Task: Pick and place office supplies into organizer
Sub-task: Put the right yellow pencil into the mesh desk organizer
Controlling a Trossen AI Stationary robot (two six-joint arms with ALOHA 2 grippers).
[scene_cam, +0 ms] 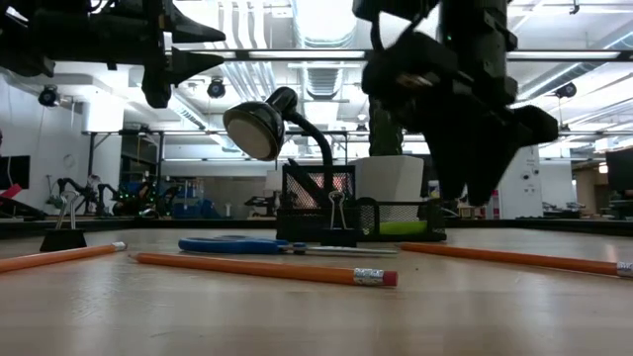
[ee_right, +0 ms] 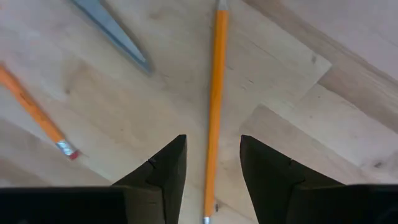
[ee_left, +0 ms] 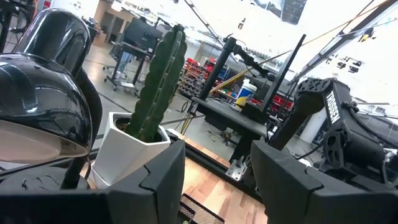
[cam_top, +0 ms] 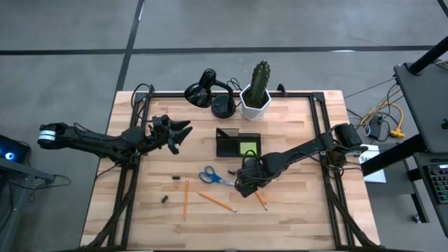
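Pick step: right gripper [ee_right: 211, 171] poised, jaws open and empty, straddling thin orange pencil [ee_right: 214, 112]. Next: lower, close, carry to black mesh organizer [cam_top: 236, 143]. Left gripper [cam_top: 178, 133] parked open, empty.

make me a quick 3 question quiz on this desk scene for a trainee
1. True or false: the lime-green sticky-note pad already sits in the organizer.
2. Which item lies between the right gripper's open fingers in the right wrist view?
A. the scissors
B. a pencil
C. a binder clip
3. Fill in: the left gripper hangs open above the table, facing the lamp and the ____ in a white pot.

Key: 1 true; 2 B; 3 cactus
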